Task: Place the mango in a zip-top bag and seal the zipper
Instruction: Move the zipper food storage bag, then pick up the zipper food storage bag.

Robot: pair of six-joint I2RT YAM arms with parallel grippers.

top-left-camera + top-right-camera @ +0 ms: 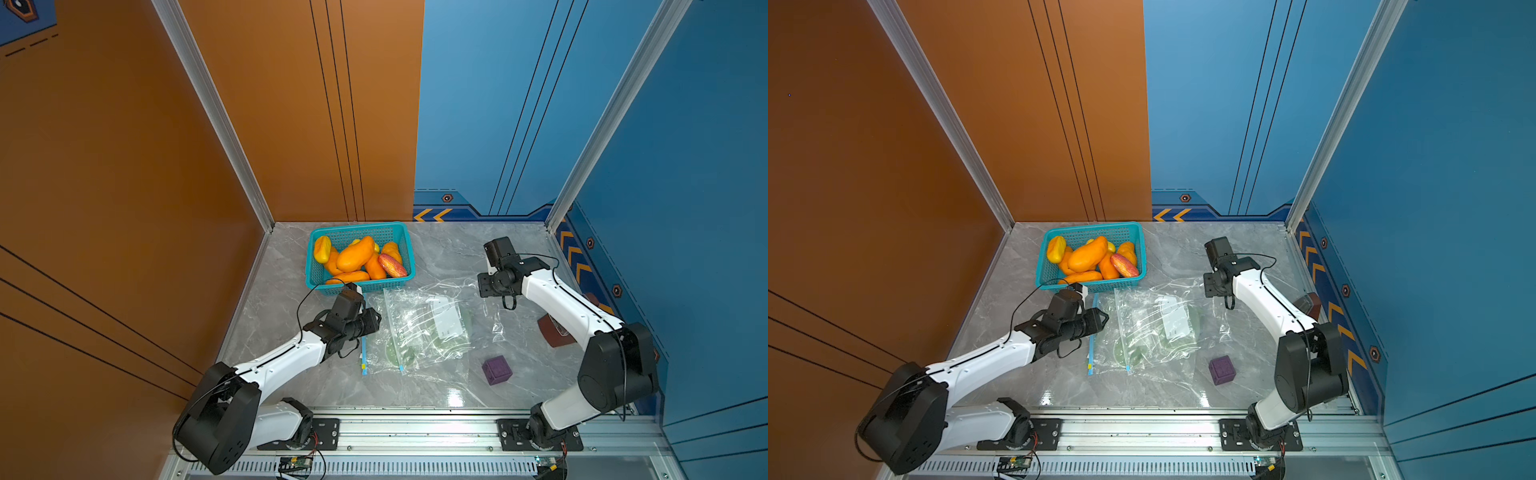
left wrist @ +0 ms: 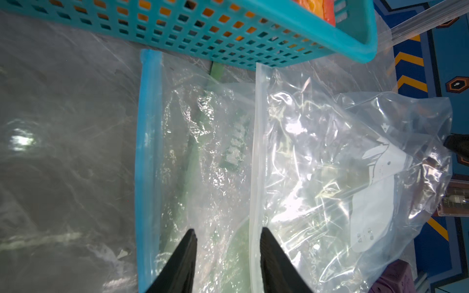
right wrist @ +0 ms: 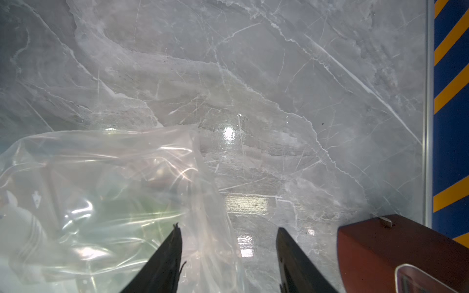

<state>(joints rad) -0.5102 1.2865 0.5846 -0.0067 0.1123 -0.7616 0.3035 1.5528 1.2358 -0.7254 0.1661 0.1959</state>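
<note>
Several orange and yellow mangoes (image 1: 355, 253) (image 1: 1088, 253) lie in a teal basket (image 1: 357, 227) (image 2: 253, 38) at the back of the table. In front of it lie overlapping clear zip-top bags (image 1: 432, 324) (image 1: 1158, 328), one with a blue zipper strip (image 2: 149, 152) (image 1: 364, 357). No mango shows inside them. My left gripper (image 2: 228, 232) hangs over the blue-zipper bag near its left edge, jaws apart, nothing between them. A clear bag's zip edge (image 2: 257, 152) runs by one finger. My right gripper (image 3: 228, 228) stands open at the bags' far right corner (image 3: 203, 177), a fold of plastic below the gap.
A purple cube (image 1: 496, 370) (image 1: 1222, 370) sits near the bags' front right. A dark red-brown box (image 1: 555, 330) (image 3: 406, 253) lies by the right wall, close to my right arm. Bare marble table (image 3: 279, 76) stretches behind the right gripper.
</note>
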